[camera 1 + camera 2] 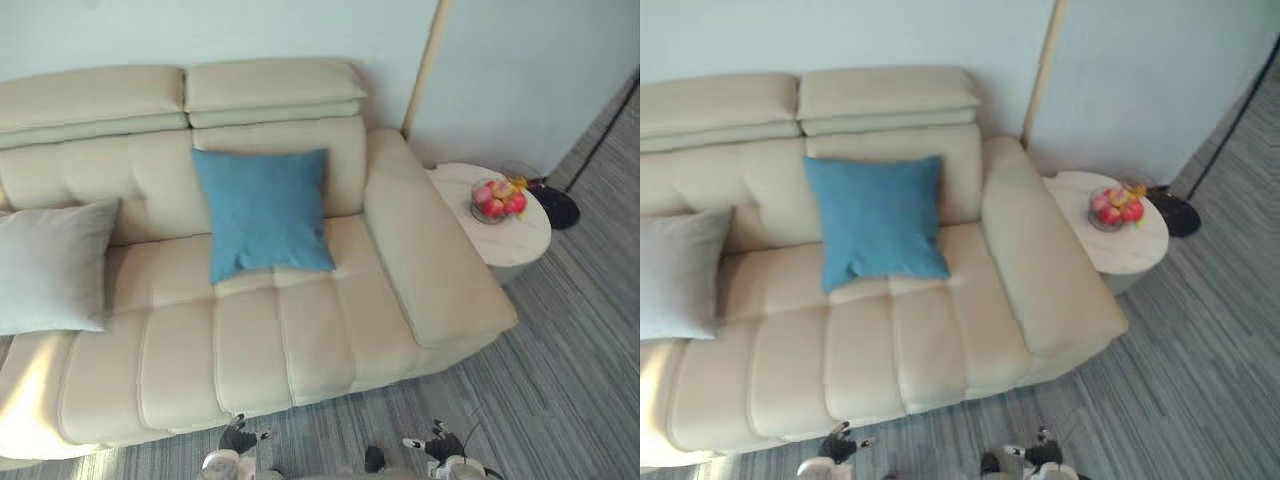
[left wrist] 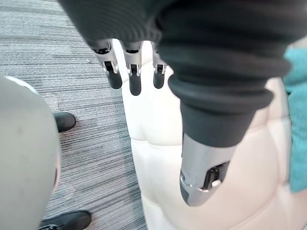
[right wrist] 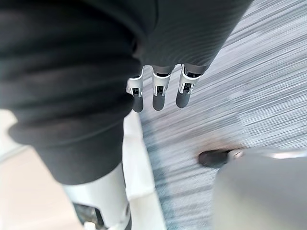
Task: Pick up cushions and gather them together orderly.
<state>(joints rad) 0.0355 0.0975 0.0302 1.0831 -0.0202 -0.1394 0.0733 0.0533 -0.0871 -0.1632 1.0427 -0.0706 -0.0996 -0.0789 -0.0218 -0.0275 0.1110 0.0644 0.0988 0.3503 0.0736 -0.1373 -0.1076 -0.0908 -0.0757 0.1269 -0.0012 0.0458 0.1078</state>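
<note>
left hand [image 1: 238,437] and right hand [image 1: 440,444] hang before the sofa [image 1: 250,345], fingers [image 2: 135,80] straight, apart, empty; blue cushion [image 1: 265,212], grey cushion [image 1: 50,265] on it.

A cream leather sofa [image 1: 250,350] with a tufted seat and two padded headrests stands against a pale blue-white wall [image 1: 200,30]. The floor is grey striped carpet [image 1: 570,380]. Just beside the sofa's right arm stands a round white side table [image 1: 505,242] bearing a glass bowl of red fruit [image 1: 498,200].
</note>
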